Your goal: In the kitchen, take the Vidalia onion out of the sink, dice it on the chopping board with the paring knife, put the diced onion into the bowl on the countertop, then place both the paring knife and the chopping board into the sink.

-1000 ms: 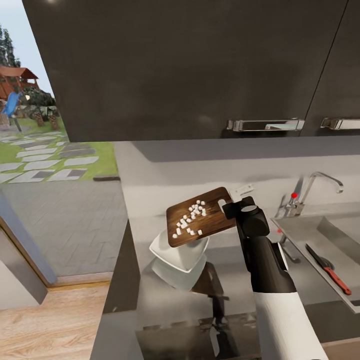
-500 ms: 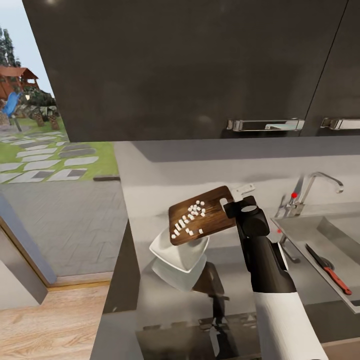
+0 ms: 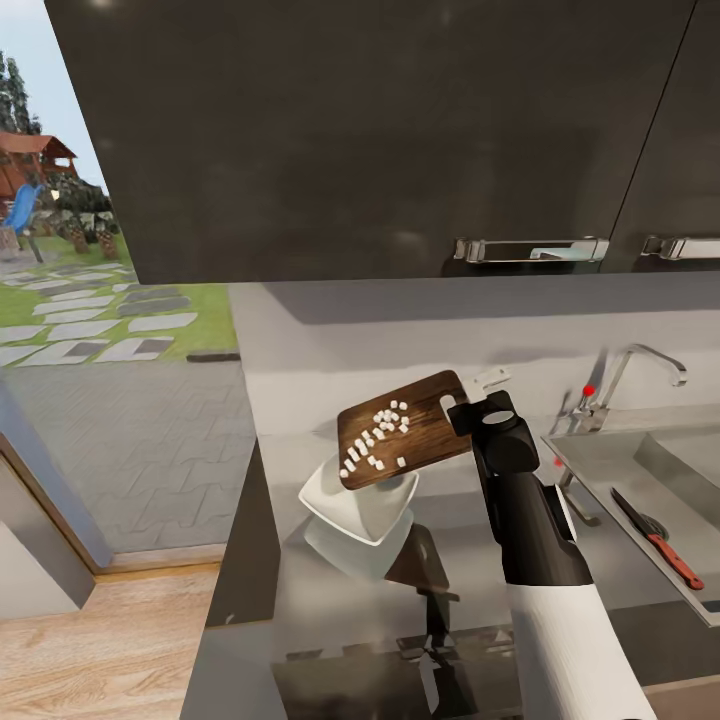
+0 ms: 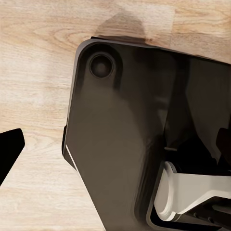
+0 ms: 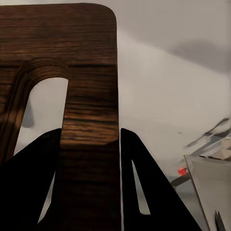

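The right gripper (image 3: 462, 402) is clamped on the handle end of the chopping board (image 3: 405, 430); in the right wrist view its two black fingers (image 5: 139, 192) press either side of the wood strip beside the oval slot. No brand, label or writing can be read anywhere. The board is dark brown wood grain with rounded corners, tilted down toward the bowl (image 3: 360, 505), its low end over the bowl's rim. The diced onion (image 3: 375, 440), tiny white cubes, lies scattered on the board. The bowl is white, shallow and squarish, resting on the glossy grey countertop (image 3: 330, 600). The red-handled paring knife (image 3: 655, 538) lies in the matte grey sink (image 3: 610, 470). The left gripper stands open and empty.
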